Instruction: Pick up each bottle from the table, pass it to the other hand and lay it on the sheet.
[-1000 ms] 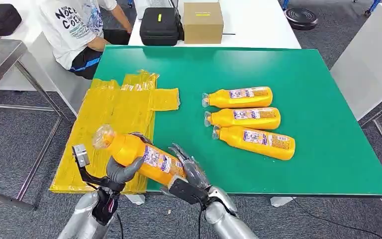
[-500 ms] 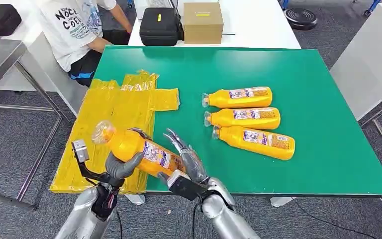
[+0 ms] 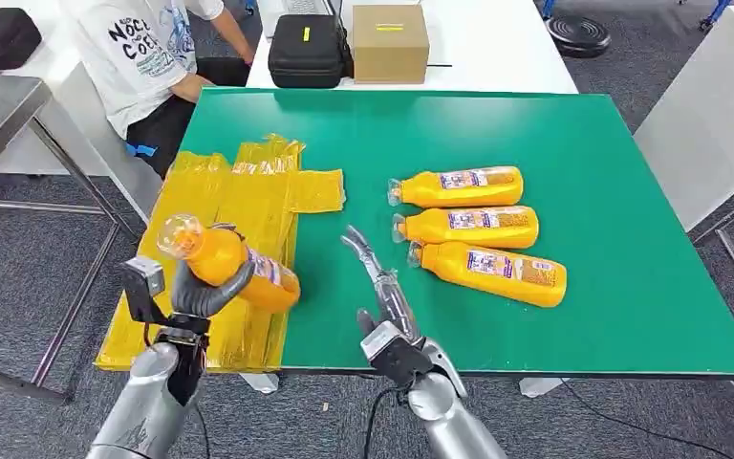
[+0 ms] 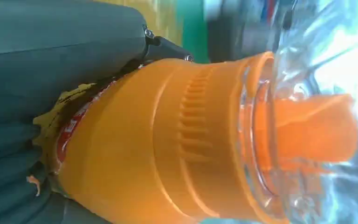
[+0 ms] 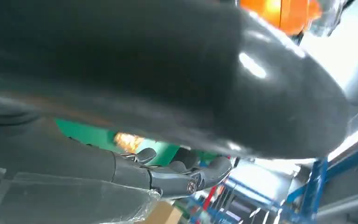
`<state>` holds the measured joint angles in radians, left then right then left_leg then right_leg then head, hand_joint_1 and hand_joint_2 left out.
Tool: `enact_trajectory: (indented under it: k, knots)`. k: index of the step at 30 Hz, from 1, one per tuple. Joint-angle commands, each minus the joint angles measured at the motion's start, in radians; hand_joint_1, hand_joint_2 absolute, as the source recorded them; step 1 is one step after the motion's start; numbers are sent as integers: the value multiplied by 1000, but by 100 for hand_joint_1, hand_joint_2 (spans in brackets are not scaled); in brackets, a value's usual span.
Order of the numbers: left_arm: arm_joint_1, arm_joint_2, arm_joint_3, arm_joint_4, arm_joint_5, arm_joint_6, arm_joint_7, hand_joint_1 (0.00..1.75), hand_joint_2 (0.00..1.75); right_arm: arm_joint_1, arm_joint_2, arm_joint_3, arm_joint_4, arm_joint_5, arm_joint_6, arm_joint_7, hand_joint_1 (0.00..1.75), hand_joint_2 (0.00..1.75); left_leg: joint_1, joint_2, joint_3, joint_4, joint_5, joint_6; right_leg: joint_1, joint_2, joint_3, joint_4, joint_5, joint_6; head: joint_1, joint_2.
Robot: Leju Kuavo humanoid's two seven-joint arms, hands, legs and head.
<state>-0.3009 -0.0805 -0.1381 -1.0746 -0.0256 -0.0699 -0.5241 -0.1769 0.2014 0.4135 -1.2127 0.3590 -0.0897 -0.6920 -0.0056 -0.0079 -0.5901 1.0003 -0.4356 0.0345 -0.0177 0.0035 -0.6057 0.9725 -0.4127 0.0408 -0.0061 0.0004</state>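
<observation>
Gripping bottle [image 3: 232, 266], left robot hand [image 3: 203, 292]

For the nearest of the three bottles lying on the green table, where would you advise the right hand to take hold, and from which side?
Probably around the labelled middle of the nearest bottle, coming from above. It lies flat on its side, cap toward the yellow sheet, with the second bottle close along its far side. The open right hand is still well above the table.

Sheet [image 3: 220, 206] at counter [image 3: 631, 191] left edge; 3 bottles [image 3: 468, 226] side by side at centre-right; case [image 3: 308, 48] and box [image 3: 389, 42] behind.
</observation>
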Motion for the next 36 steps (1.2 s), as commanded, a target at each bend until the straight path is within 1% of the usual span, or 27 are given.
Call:
enact_trajectory:
  k: [1,3,8,9,11,16,18,20,21,22,25,26,28,32,35,36]
  knots:
    - [-89,57,33,-56,-418,300,48,175,175,37,-38,-102,-36,4,14,-2,0,0,2,-2,1,1,-1,-2,2,-2,3,0,-2,-2,0,0]
    - [-60,63,16,-96,-490,342,50,175,175,46,-39,-118,-46,6,14,-1,0,0,2,0,3,1,-2,-2,2,-1,4,0,-2,-2,0,0]
    - [-50,55,10,-106,-499,349,54,175,175,49,-40,-124,-49,3,14,-2,0,0,0,0,0,0,0,-1,0,-1,1,0,0,-1,0,0]
    - [-50,55,10,-106,-499,349,54,175,175,49,-40,-124,-49,3,14,-2,0,0,1,0,2,0,-1,-2,1,-1,3,0,-2,-1,0,0]
    - [-50,55,10,-106,-499,349,54,175,175,49,-40,-124,-49,3,14,-2,0,0,0,0,0,0,0,-1,0,0,1,0,0,-1,0,0]
    - [-39,56,0,-134,-526,353,48,175,175,53,-35,-137,-53,5,14,-2,0,0,1,0,1,0,-1,-2,1,-1,1,0,-1,-1,0,0]
    - [-30,67,-39,-188,-583,346,64,175,175,62,-33,-159,-63,6,13,-2,0,0,1,0,2,0,-1,-2,1,-1,2,0,-1,-2,0,0]
    - [-36,88,-77,-213,-644,316,108,175,175,69,-35,-170,-68,6,14,-2,0,0,2,-1,2,1,-2,-2,2,-2,3,0,-2,-2,0,0]
    - [-44,117,-117,-218,-712,275,147,175,175,73,-37,-174,-69,6,14,0,0,0,2,-1,1,1,-2,-2,2,-2,3,0,-2,-2,0,0]
    - [-51,132,-134,-214,-744,248,167,175,175,73,-38,-178,-69,5,18,-2,0,0,1,-1,0,1,-1,-1,1,-2,1,0,-1,-1,0,0]
    - [-79,178,-191,-146,-873,161,227,175,175,48,-37,-182,-45,6,29,-5,0,0,1,0,1,0,-1,-2,1,-1,2,0,-1,-1,0,0]
    - [-99,203,-226,-92,-941,124,247,175,175,33,-37,-180,-31,0,35,-6,0,0,2,0,2,1,-2,-2,2,-1,3,0,-2,-2,0,0]
    - [-129,224,-256,-9,-1004,102,263,175,175,24,-38,-174,-23,-10,32,-6,0,0,1,0,1,0,0,-2,1,-1,1,0,-1,-2,0,0]
    - [-218,275,-343,180,-1105,51,266,175,175,63,-53,-156,-51,-25,29,-6,0,0,2,-1,3,-1,0,-3,2,-2,4,-1,-1,-2,0,0]
    - [-270,323,-411,269,-1143,16,250,175,175,98,-79,-130,-84,-46,25,-6,0,0,1,-2,2,-1,0,-2,1,-2,2,-1,-1,-1,0,0]
    - [-286,323,-421,294,-1143,13,250,175,175,96,-81,-126,-83,-53,25,-6,0,0,2,-2,3,0,0,-3,2,-3,3,-1,-2,-2,0,0]
